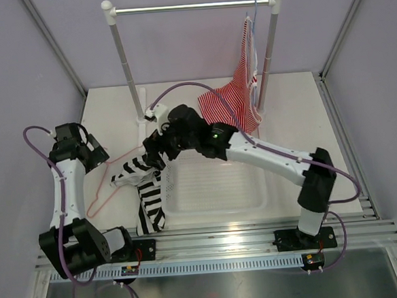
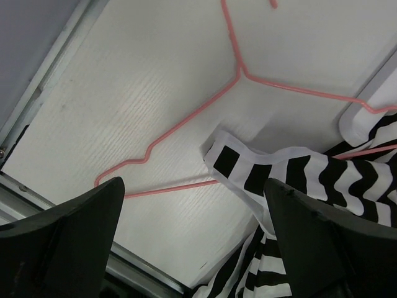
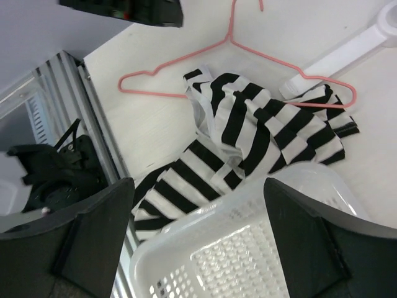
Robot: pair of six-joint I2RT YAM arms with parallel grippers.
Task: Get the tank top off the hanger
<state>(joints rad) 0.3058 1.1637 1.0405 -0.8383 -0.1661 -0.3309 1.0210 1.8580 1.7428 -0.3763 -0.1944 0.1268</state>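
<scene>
Hovering over the table (image 1: 114,114) with both pincers spread wide and empty, I look down on the tank top (image 3: 260,130). It lies crumpled just left of the basket (image 1: 216,210), with one striped fold lying just outside the basket's rim. The hanger (image 3: 186,57) lies flat beside it and partly under it. Its hook and the shoulder nearer my left arm are bare on the table, while the bottom bar runs in beneath the cloth and the far shoulder lies over its edge. I cannot tell whether a strap is threaded round the wire or only lies on it. My right pincer (image 3: 198,183) hangs above the heap, fingers far apart with nothing between them. My left pincer (image 2: 193,186) is just as wide, low over the hanger's bare corner and the white-hemmed edge of the top. I judge the cloth light, limp and quick to bunch, so it will sag and drag rather than lift as one piece, and it may tow the wire along. The wire looks stiff but light, and likely to skate on the smooth table. I would pinch a thick fold of stripes near the middle of the heap with the right, clear of the wire. With the left I would hold down the bare shoulder so that the two come apart.
</scene>
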